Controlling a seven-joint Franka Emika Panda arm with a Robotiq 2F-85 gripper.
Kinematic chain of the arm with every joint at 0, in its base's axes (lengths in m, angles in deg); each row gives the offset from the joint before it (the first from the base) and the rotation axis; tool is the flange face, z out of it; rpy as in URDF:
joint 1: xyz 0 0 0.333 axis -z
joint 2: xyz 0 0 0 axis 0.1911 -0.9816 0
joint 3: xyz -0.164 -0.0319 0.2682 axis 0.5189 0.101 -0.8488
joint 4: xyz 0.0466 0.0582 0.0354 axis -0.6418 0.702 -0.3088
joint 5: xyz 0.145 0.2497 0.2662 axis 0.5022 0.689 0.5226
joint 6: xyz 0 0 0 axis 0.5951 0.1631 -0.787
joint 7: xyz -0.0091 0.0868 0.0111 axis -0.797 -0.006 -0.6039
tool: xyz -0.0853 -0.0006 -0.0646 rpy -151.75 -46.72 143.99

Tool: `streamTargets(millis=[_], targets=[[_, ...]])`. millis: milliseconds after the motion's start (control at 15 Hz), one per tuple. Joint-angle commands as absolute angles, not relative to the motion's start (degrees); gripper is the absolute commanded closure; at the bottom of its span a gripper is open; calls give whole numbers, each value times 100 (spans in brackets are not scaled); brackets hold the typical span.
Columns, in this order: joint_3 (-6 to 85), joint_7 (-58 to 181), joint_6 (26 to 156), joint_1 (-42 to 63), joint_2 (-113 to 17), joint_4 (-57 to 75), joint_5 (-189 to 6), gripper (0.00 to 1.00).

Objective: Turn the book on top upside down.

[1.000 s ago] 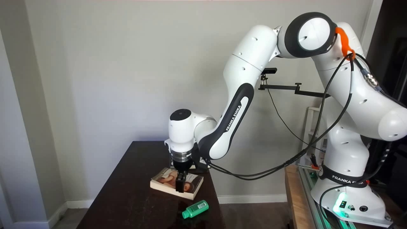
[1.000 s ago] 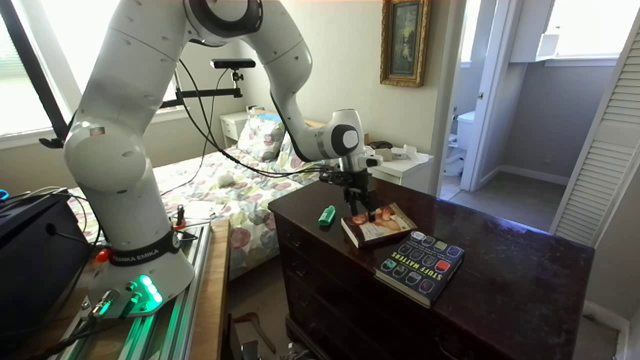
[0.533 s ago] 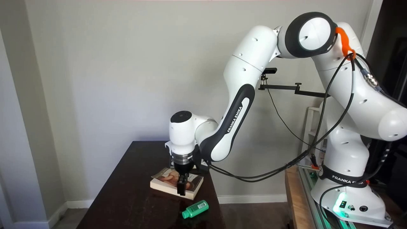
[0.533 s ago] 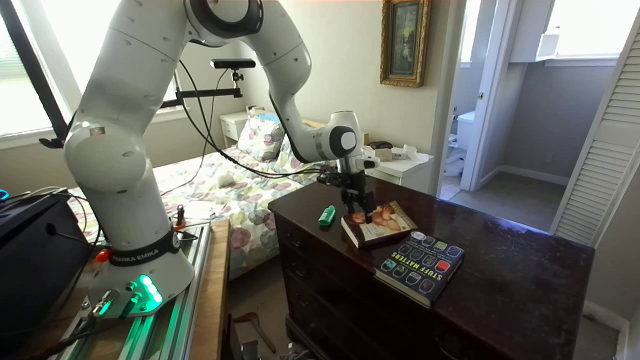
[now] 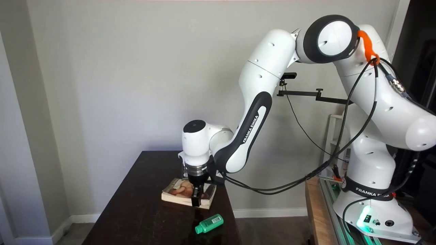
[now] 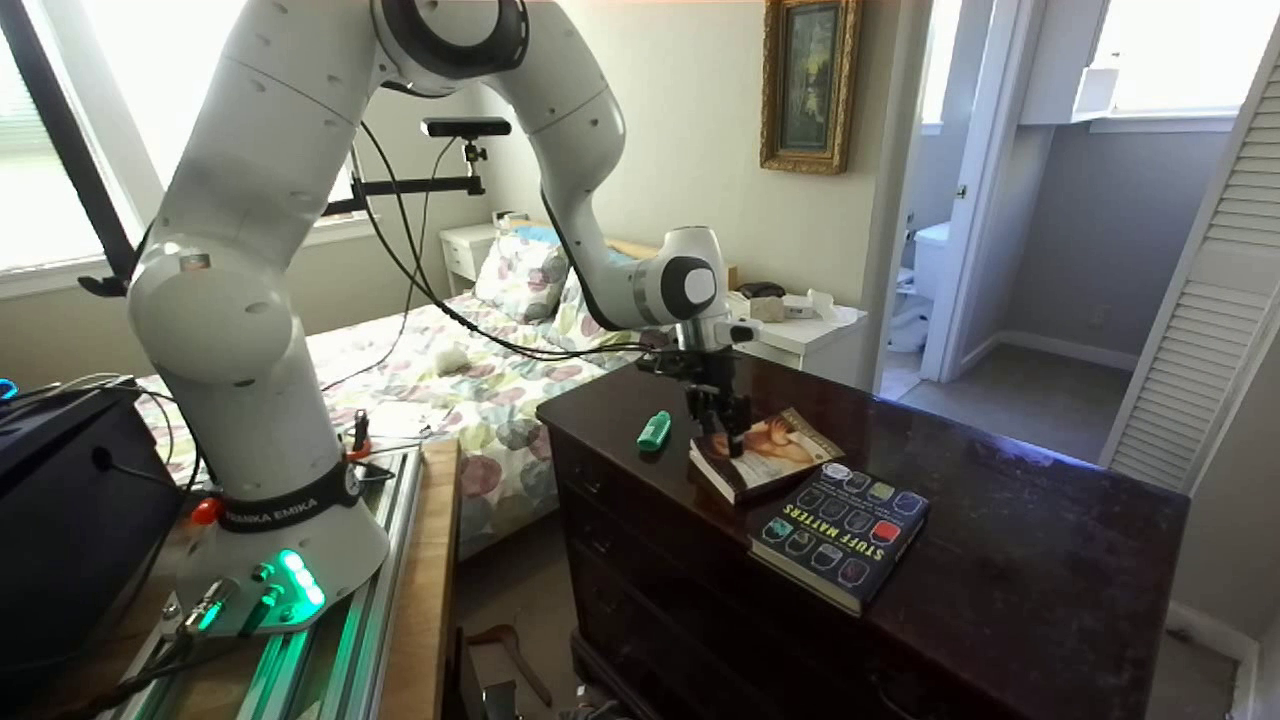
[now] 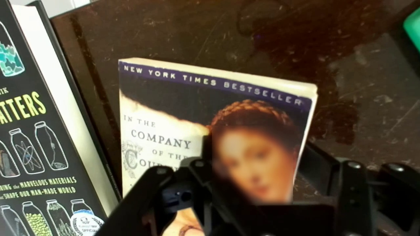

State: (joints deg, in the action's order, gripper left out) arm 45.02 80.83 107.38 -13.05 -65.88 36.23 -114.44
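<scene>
One portrait-covered book (image 6: 775,462), face up, flat on the dresser (image 6: 1010,560) | your gripper (image 7: 256,147) stands parted astride its page edge, clasping nothing | work the outer finger (image 7: 320,170) beneath; pinch, then roll

There are two books (image 6: 775,457), one green bottle (image 5: 209,224), one dresser (image 6: 985,560), one bed (image 6: 505,415) and one robot arm (image 5: 270,56).

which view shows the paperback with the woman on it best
The wrist view: the paperback is largest there and its upper lettering reads clearly, though the fingers block much of its lower part. Both exterior views show it smaller, lettering unreadable, partly behind the fingers.
</scene>
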Motion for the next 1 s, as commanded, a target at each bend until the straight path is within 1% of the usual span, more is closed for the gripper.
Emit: streamTargets(millis=[0, 133, 333, 400, 933], targets=[[4558, 8208, 10715, -1296, -6666, 3584, -11486, 67], [4501, 8124, 10577, -1197, -6601, 3561, -11374, 79], [4325, 7928, 10201, -934, -6421, 3459, -11080, 100], [4256, 7863, 10068, -823, -6334, 3406, -10960, 96], [4046, 7663, 9569, -89, -5563, 3123, -10204, 95]])
